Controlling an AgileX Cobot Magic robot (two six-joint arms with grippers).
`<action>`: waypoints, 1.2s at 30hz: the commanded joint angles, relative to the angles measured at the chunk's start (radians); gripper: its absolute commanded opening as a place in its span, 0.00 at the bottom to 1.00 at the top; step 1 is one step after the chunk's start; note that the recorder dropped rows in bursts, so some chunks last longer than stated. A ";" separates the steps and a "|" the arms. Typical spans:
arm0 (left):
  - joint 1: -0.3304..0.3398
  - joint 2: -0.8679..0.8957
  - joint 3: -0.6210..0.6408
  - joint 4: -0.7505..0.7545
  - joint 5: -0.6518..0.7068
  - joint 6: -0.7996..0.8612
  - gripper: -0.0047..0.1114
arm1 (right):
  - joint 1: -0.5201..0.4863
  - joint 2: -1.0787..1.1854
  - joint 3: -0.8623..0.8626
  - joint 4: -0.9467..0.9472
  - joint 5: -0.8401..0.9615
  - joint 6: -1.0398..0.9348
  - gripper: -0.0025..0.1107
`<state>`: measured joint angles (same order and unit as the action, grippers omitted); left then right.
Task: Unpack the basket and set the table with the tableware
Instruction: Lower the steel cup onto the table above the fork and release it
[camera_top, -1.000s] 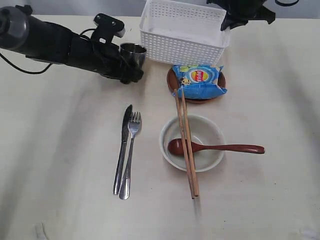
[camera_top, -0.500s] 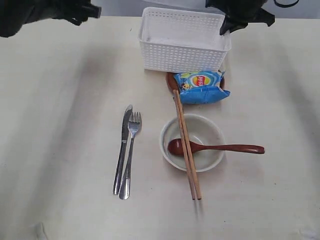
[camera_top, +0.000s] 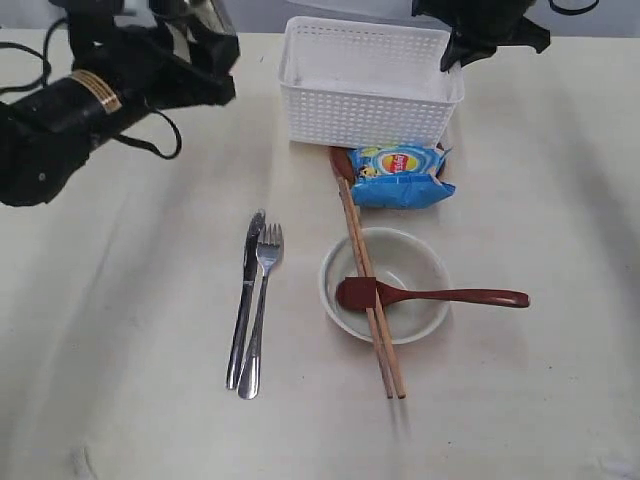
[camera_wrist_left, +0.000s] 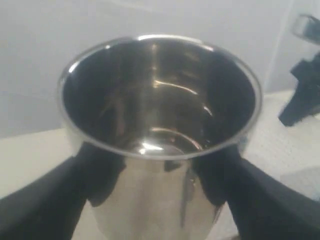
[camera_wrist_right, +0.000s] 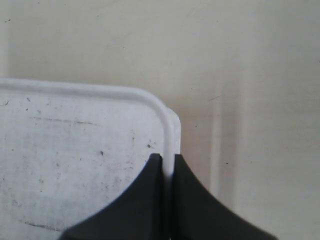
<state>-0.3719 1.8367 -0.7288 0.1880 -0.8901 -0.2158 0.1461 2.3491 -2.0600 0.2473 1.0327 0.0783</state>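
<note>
In the left wrist view my left gripper (camera_wrist_left: 160, 175) is shut on the small steel cup (camera_wrist_left: 160, 125), one black finger (camera_wrist_left: 100, 175) on each side. That arm (camera_top: 120, 85) hovers at the table's far left. My right gripper (camera_wrist_right: 167, 162) is shut on the corner rim of the white basket (camera_wrist_right: 170, 130), at its far right corner (camera_top: 450, 55). The basket (camera_top: 365, 80) looks empty. Knife (camera_top: 245, 295) and fork (camera_top: 260, 310) lie side by side. The bowl (camera_top: 400, 270) holds the wooden spoon (camera_top: 450, 296), and the chopsticks (camera_top: 372, 300) lie across it. The brown plate (camera_top: 340, 160) is mostly hidden.
A blue chip bag (camera_top: 400, 172) lies on the plate, right against the basket's near wall. The cream table (camera_top: 120, 330) stretches bare to the left and front of the cutlery and to the right of the spoon.
The left arm lifted the cup from beside the basket and swung up to the far left. The basket slid nearer, over the plate, nudging the chip bag and chopsticks.
</note>
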 joint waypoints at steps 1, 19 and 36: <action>-0.001 0.093 -0.030 0.099 -0.085 -0.014 0.04 | -0.004 0.008 0.003 -0.003 0.025 -0.015 0.02; -0.001 0.352 -0.128 0.381 -0.139 -0.029 0.04 | -0.004 0.008 0.003 -0.003 0.001 -0.019 0.02; -0.001 0.352 -0.128 0.381 -0.071 -0.051 0.08 | -0.004 0.008 0.003 -0.003 0.003 -0.019 0.02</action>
<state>-0.3719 2.1902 -0.8534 0.5672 -0.9417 -0.2526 0.1461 2.3491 -2.0600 0.2473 1.0307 0.0743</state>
